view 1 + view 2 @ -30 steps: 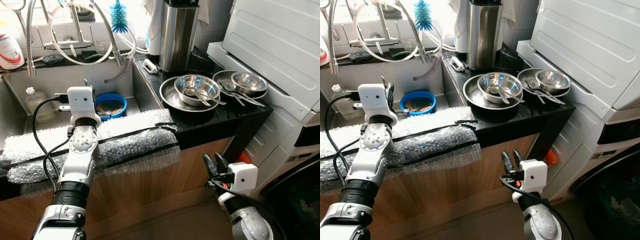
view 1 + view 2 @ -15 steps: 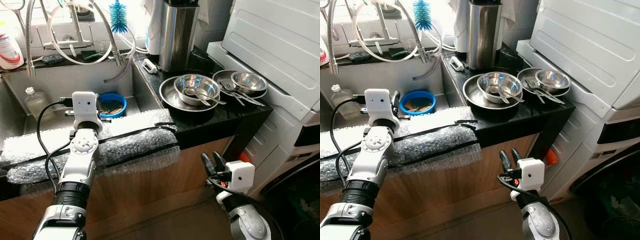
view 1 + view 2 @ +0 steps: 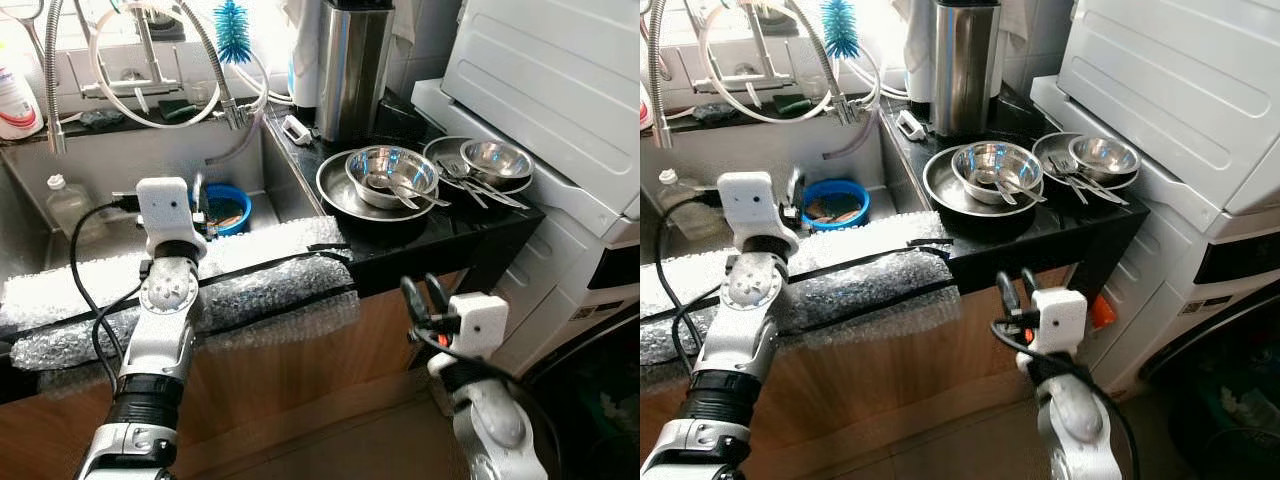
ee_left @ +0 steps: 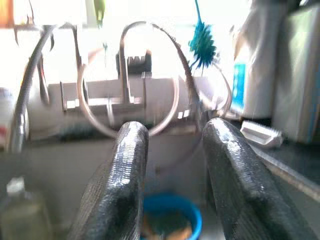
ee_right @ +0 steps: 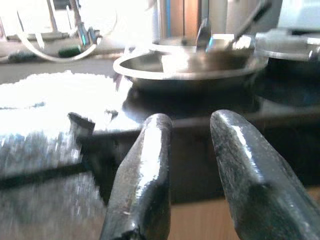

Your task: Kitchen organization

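While raised over the sink [image 3: 100, 165], left gripper [image 3: 198, 196] jaws part-open, empty, blue bowl [image 4: 170, 216] beyond; right gripper [image 3: 424, 298] likewise, below counter [image 3: 440, 235] edge, approaching.

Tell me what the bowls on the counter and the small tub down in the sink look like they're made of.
The two bowls and the plates under them look like polished stainless steel: silvery, with bright mirror-like glints. The small tub in the sink looks like blue plastic: solid colour, dull sheen, though that is a guess from the look alone.
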You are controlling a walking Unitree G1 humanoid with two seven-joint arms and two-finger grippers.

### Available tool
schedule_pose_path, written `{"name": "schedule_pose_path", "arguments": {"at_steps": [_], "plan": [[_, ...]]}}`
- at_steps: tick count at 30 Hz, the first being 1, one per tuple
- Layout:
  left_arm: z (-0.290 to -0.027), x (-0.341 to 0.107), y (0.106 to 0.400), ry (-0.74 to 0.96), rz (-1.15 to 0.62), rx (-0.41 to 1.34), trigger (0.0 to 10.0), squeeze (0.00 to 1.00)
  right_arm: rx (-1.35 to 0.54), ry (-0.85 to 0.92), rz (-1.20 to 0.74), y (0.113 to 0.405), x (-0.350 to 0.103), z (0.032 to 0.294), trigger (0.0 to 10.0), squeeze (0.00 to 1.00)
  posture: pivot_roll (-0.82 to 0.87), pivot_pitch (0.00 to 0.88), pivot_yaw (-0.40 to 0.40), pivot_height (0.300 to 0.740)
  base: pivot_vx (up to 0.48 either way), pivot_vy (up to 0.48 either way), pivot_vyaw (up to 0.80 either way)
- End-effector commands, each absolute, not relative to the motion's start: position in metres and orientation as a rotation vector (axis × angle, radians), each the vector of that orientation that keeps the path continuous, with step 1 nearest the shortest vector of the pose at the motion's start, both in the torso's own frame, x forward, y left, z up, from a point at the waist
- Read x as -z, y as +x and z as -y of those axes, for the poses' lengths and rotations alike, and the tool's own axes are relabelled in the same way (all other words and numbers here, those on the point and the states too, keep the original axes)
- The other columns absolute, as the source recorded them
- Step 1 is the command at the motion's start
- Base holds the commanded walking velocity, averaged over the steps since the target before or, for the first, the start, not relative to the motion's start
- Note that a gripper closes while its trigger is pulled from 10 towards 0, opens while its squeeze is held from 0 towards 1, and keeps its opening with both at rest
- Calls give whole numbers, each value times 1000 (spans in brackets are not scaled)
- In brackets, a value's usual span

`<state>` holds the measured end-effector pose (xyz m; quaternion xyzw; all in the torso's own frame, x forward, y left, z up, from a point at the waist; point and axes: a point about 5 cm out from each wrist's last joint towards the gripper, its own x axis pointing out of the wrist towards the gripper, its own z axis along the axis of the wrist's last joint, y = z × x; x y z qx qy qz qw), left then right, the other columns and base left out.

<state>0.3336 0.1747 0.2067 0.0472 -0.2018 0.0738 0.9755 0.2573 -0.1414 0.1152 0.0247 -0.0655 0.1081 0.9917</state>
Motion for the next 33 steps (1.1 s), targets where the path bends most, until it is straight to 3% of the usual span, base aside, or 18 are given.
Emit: {"name": "schedule_pose_path", "arguments": {"at_steps": [1,3,4,18,19,20,21,33], "plan": [[-170,-208,331,134,421,-131,10000,0,-193,41,140,264,-119,146,10000,0,-76,0,-31,727,0,0,0],[-169,-207,331,140,417,-121,10000,0,-191,40,143,269,-122,146,10000,0,-79,0,-28,727,0,0,0],[-168,-207,330,135,417,-118,10000,0,-183,32,141,273,-123,147,10000,1000,-80,0,-26,727,0,0,0],[-152,-206,321,132,420,-64,10000,0,-188,61,133,306,-130,140,10000,1000,-74,0,-35,727,0,0,0],[-151,-206,321,131,420,-63,10000,0,-196,53,130,306,-130,138,10000,855,-74,0,-35,727,0,0,0],[-151,-207,320,131,419,-62,10000,0,-203,46,128,307,-129,137,10000,227,-73,0,-35,727,0,0,0],[-151,-208,320,131,421,-62,10000,0,-218,46,129,309,-129,135,10000,0,-71,0,-36,727,0,0,0],[-148,-214,322,119,435,-64,10000,0,-215,-27,151,330,-142,135,10000,0,-68,0,-38,727,0,0,0]]}}
